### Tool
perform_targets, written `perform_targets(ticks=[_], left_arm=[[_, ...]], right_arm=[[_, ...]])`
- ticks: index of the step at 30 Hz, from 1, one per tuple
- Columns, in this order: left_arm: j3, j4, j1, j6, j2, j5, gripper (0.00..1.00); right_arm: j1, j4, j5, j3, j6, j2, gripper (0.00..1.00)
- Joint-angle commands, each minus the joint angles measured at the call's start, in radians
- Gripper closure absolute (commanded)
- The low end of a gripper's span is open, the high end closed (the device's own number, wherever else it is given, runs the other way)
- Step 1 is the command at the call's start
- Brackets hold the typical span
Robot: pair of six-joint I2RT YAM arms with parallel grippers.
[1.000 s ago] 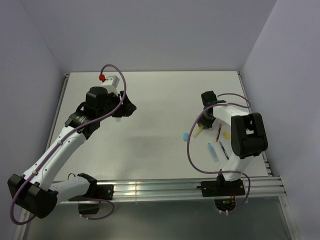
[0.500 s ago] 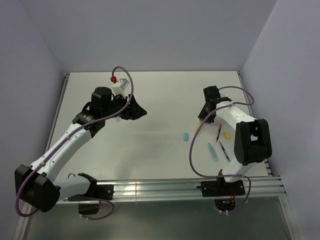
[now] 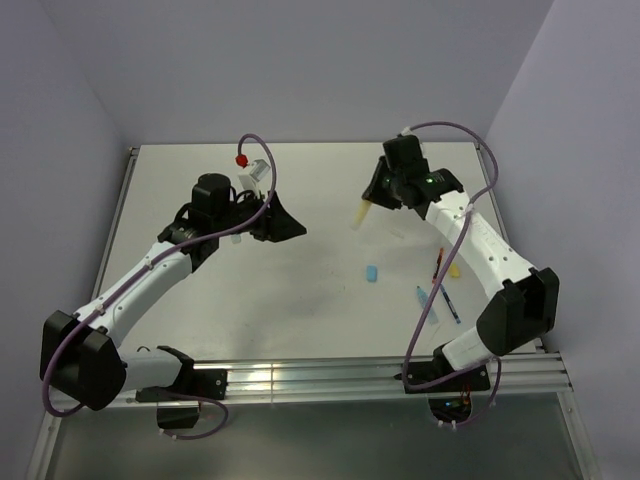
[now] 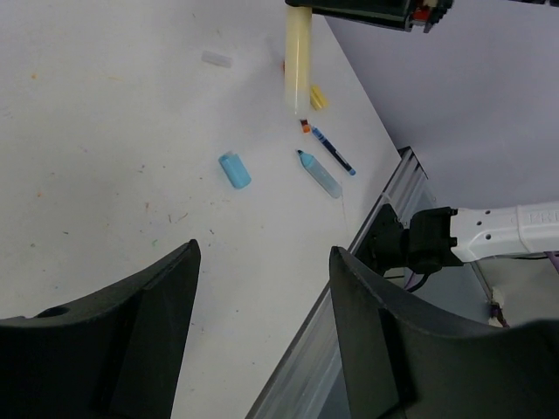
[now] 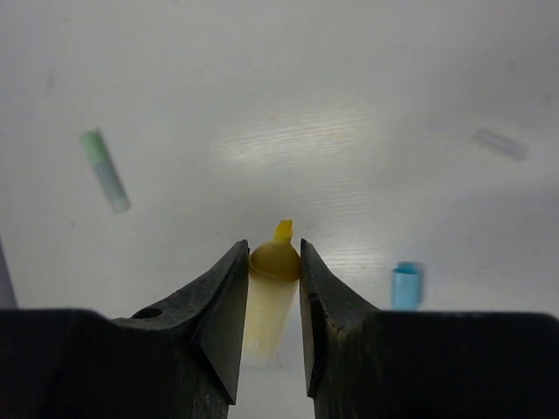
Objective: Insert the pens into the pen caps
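Right wrist view: right gripper (image 5: 273, 250) clamping yellow marker (image 5: 269, 305) between both fingers at frame centre, nib pointing back toward camera. Light blue cap (image 5: 404, 285) lying lower right, pale green marker (image 5: 106, 170) lying upper left. Left gripper (image 4: 265, 257) hanging spread wide, gripping nothing, at bottom of left wrist frame.

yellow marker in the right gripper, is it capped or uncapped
Uncapped: the yellow marker shows a bare tip at the right gripper, no cap on it.
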Motion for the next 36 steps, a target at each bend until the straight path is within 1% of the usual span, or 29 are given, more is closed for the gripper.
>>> perform_targets(ticks=[1, 5, 8, 9, 11, 17, 22, 28, 31, 34, 35, 36], left_arm=[[-0.008, 0.080, 0.002, -0.010, -0.011, 0.054, 0.34], [-0.005, 0.072, 0.002, 0.003, -0.009, 0.041, 0.34], [-0.006, 0.068, 0.003, 0.003, -0.008, 0.033, 0.34], [-0.008, 0.068, 0.003, 0.003, -0.008, 0.033, 0.34], [-0.011, 0.077, 0.003, 0.000, -0.014, 0.034, 0.34], [-0.017, 0.082, 0.002, -0.003, -0.025, 0.030, 0.34], [-0.017, 0.083, 0.003, -0.008, -0.028, 0.025, 0.35], [-0.020, 0.083, 0.002, -0.013, -0.037, 0.024, 0.41], [-0.021, 0.083, 0.003, -0.016, -0.040, 0.024, 0.48], [-0.018, 0.080, 0.002, -0.017, -0.035, 0.027, 0.62], [-0.018, 0.079, 0.002, -0.017, -0.034, 0.024, 0.76], [-0.017, 0.074, 0.002, -0.017, -0.034, 0.019, 0.85]], right_arm=[[0.106, -0.048, 0.005, 0.112, 0.041, -0.004, 1.00], [0.212, -0.065, 0.022, 0.242, 0.073, 0.055, 1.00], [0.287, -0.079, 0.033, 0.308, 0.089, 0.091, 1.00], [0.287, -0.085, 0.033, 0.325, 0.089, 0.100, 1.00], [0.326, -0.097, 0.053, 0.372, 0.089, 0.121, 1.00], [0.385, -0.111, 0.051, 0.438, 0.101, 0.168, 1.00], [0.418, -0.113, 0.056, 0.462, 0.109, 0.181, 1.00], [0.438, -0.094, 0.054, 0.455, 0.121, 0.189, 1.00], [0.451, -0.087, 0.059, 0.446, 0.124, 0.186, 1.00], [0.455, -0.079, 0.062, 0.436, 0.123, 0.183, 1.00], [0.455, -0.074, 0.059, 0.431, 0.124, 0.183, 1.00], [0.456, -0.070, 0.056, 0.429, 0.119, 0.177, 1.00]])
